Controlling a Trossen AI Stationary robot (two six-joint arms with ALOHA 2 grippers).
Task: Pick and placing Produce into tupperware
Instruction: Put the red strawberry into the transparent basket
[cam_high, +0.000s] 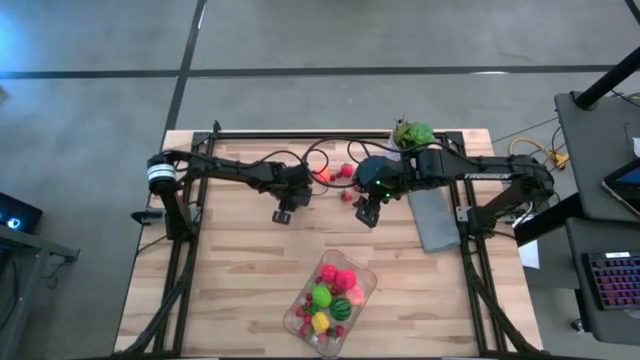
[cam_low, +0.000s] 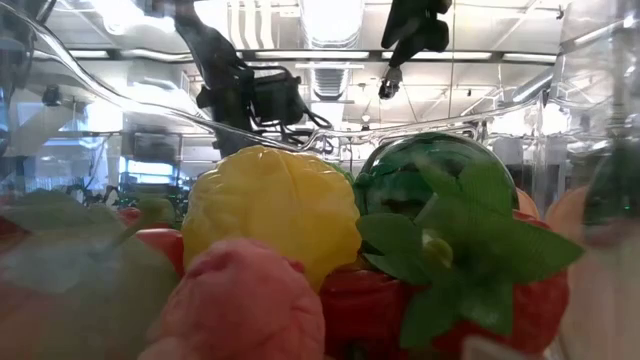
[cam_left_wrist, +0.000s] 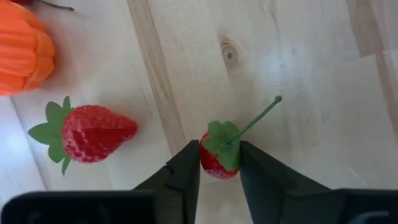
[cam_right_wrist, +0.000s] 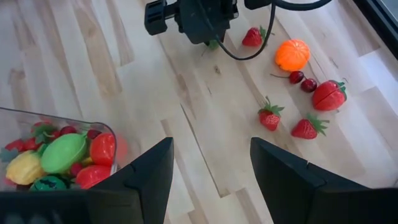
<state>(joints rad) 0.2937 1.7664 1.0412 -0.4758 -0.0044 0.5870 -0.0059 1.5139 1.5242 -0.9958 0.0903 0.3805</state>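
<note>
My left gripper (cam_left_wrist: 219, 155) stands low over the wooden table (cam_high: 240, 260), shut on a small red berry (cam_left_wrist: 213, 163) with green leaves and a thin green stem (cam_left_wrist: 258, 116). Beside it lie a larger strawberry (cam_left_wrist: 93, 132) and an orange piece (cam_left_wrist: 22, 50). More loose produce (cam_right_wrist: 269, 116) lies at the far middle of the table. My right gripper (cam_right_wrist: 211, 180) hangs open, high above the table, with nothing between its fingers. The clear tupperware (cam_high: 330, 290) rests on the table near the front edge, with several coloured pieces in it. My left gripper pinches the small berry's red body (cam_left_wrist: 209, 167) between its two fingers (cam_left_wrist: 186, 171), one on each side, just below the leaf cap. The fingers come from above, slanting steeply down. The stem sticks out past the fingertips, and the berry lies on the table.
A leafy plant in a pot (cam_high: 412, 133) stands at the far edge. A flat grey slab (cam_high: 432, 215) lies at the right under my right arm. Bare wood lies between the loose produce and the tupperware. The low view looks through the tupperware's yellow (cam_low: 270, 210) and green (cam_low: 440, 190) pieces.
</note>
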